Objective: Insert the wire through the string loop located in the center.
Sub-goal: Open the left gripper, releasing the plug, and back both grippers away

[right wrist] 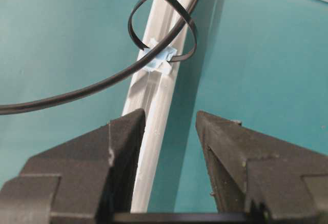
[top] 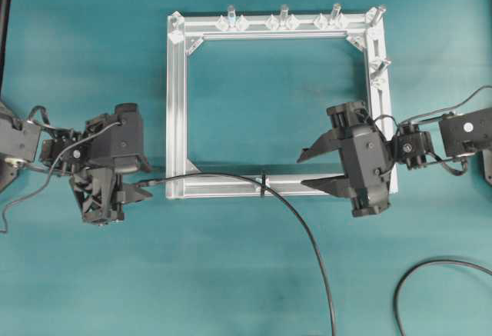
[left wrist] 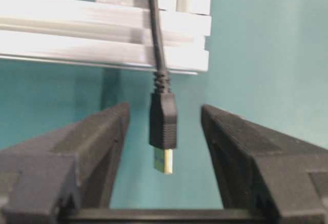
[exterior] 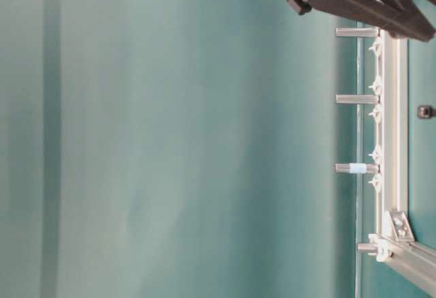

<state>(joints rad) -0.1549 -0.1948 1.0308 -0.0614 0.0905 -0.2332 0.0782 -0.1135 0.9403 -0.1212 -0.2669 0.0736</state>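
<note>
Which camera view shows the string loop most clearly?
The right wrist view: the string loop arches over the frame bar with the wire passing through. The overhead view shows only a tiny dark mark; the table-level view shows only its dark head at the right edge, and the left wrist view does not show it.

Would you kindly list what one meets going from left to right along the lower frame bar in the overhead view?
Left gripper → wire's plug end → frame's lower-left corner → string loop with the wire passing through it → right gripper.
</note>
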